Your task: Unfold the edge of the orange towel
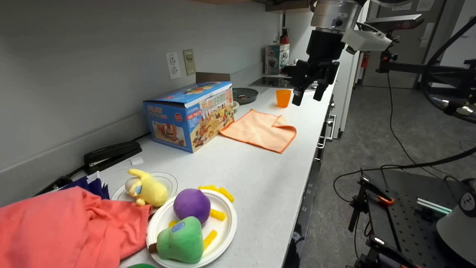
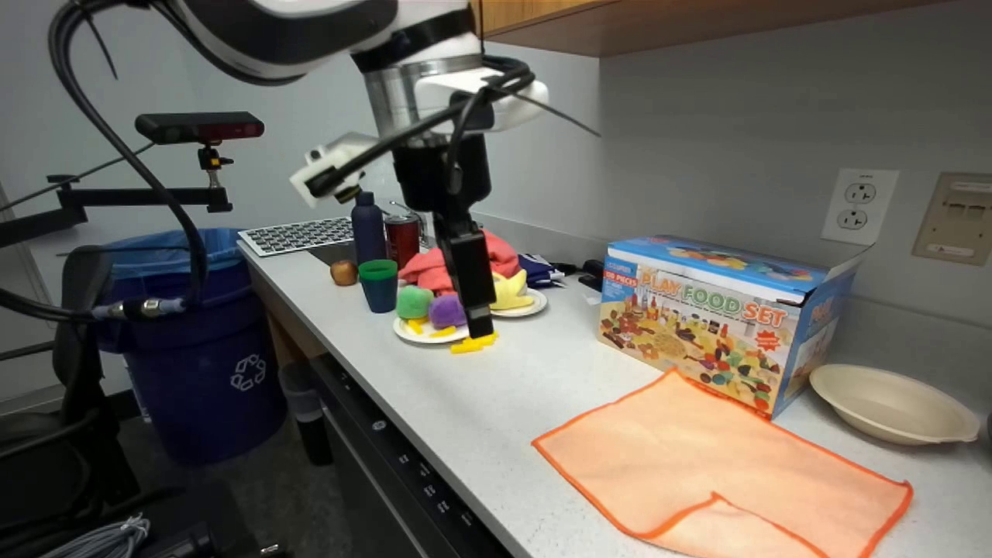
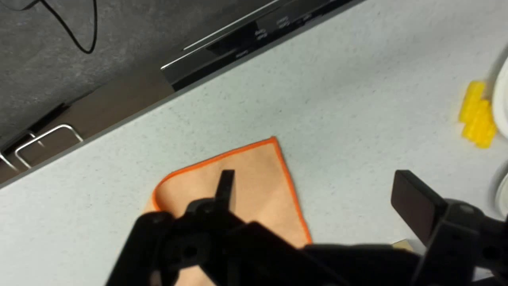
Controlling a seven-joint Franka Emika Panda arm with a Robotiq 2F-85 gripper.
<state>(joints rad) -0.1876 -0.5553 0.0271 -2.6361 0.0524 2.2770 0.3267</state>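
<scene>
The orange towel lies on the white counter and shows in both exterior views. One edge is folded over into a flap, which also shows in an exterior view. In the wrist view the towel shows a flat corner and a curled edge at its left; the lower part is hidden behind the gripper. My gripper is open and empty, its fingers wide apart. It hangs above the counter, apart from the towel, in both exterior views.
A blue play food box stands against the towel's wall side. An orange cup, a pan and a beige bowl are near. A plate holds plush toys and yellow sticks. The counter's front edge drops to the floor.
</scene>
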